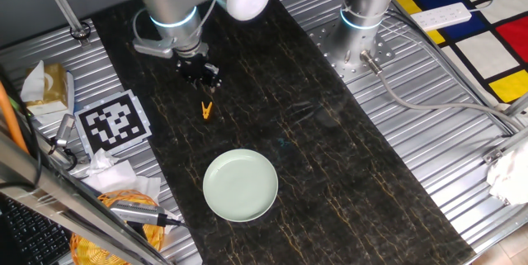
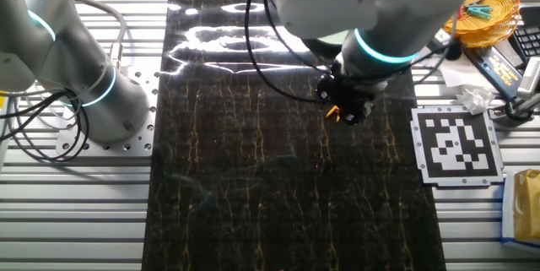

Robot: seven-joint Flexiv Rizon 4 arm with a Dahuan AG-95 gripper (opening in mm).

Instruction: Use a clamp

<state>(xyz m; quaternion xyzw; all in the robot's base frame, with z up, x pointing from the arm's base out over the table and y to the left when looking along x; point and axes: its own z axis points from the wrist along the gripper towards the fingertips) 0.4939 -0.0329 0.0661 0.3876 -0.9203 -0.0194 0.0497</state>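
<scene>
The clamp [image 1: 206, 110] is a tiny orange-yellow clip lying on the dark mat [image 1: 330, 158], prongs pointing away from the plate. My gripper [image 1: 200, 73] hangs just behind and above it with its black fingers spread and nothing between them. It does not touch the clip. In the other fixed view the gripper [image 2: 344, 102] covers part of the clamp [image 2: 332, 113], but both orange prongs show at its left edge. The pale green plate [image 1: 240, 184] sits on the mat nearer the front, well apart from the clip.
A printed marker card [image 1: 114, 121] lies left of the mat. Tissues, cables and tools [image 1: 124, 203] crowd the left table edge. A second arm's base [image 1: 363, 17] stands at the back right. An orange basket [image 2: 483, 2] holds clips.
</scene>
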